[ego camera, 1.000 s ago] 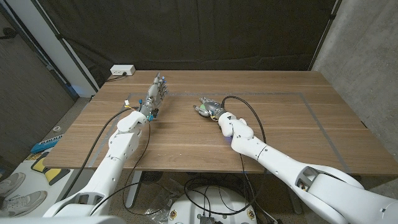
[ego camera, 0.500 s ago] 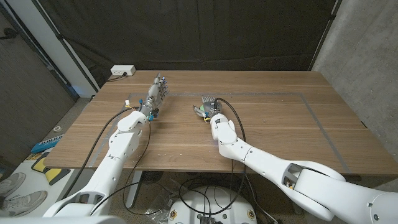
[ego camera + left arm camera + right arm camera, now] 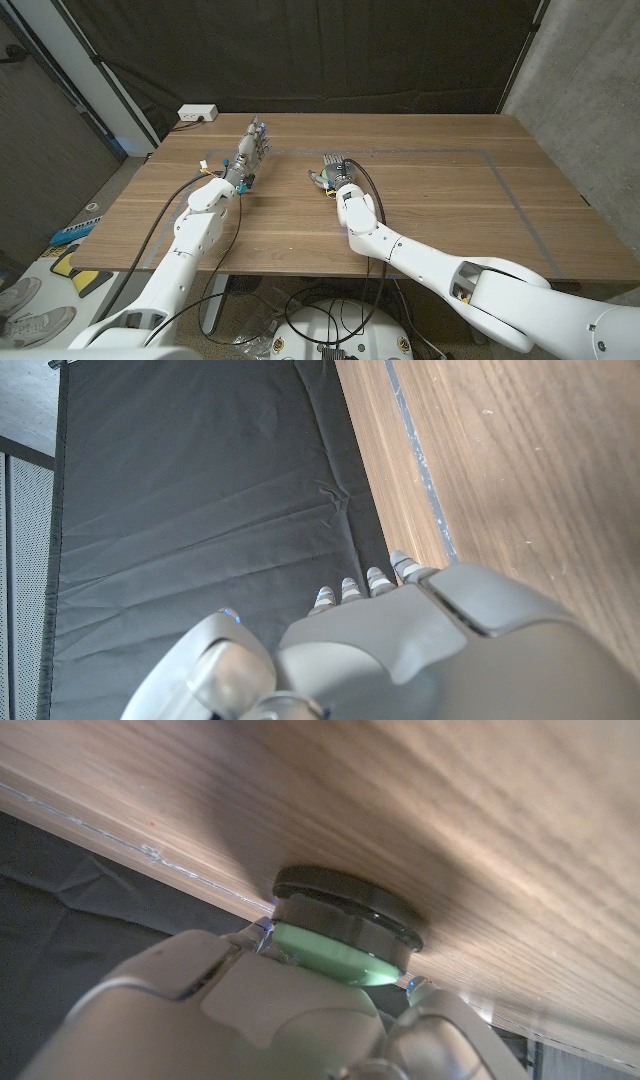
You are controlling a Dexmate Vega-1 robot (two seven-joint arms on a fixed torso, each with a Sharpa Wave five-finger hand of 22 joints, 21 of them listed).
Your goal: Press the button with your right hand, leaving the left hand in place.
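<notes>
A green button (image 3: 330, 952) on a round black base (image 3: 350, 905) sits near the middle of the wooden table (image 3: 450, 200). My right hand (image 3: 333, 172) lies over it. In the right wrist view the palm side of that hand (image 3: 230, 1020) covers the near part of the green cap and touches it, with fingertips (image 3: 262, 927) showing on either side of the cap. A bit of green (image 3: 319, 179) peeks out beside the hand in the head view. My left hand (image 3: 254, 145) is held above the table at the back left, fingers straight, holding nothing; its fingertips (image 3: 372, 578) point at the black curtain.
A white power strip (image 3: 197, 113) lies on the table's back left corner. A thin taped line (image 3: 480, 152) marks a rectangle on the tabletop. A black curtain (image 3: 350, 50) hangs behind the table, and a cable (image 3: 372, 180) loops over my right wrist.
My right forearm has swung in from the right toward the table's middle, and the hand has turned and settled over the button. The left hand has not moved.
</notes>
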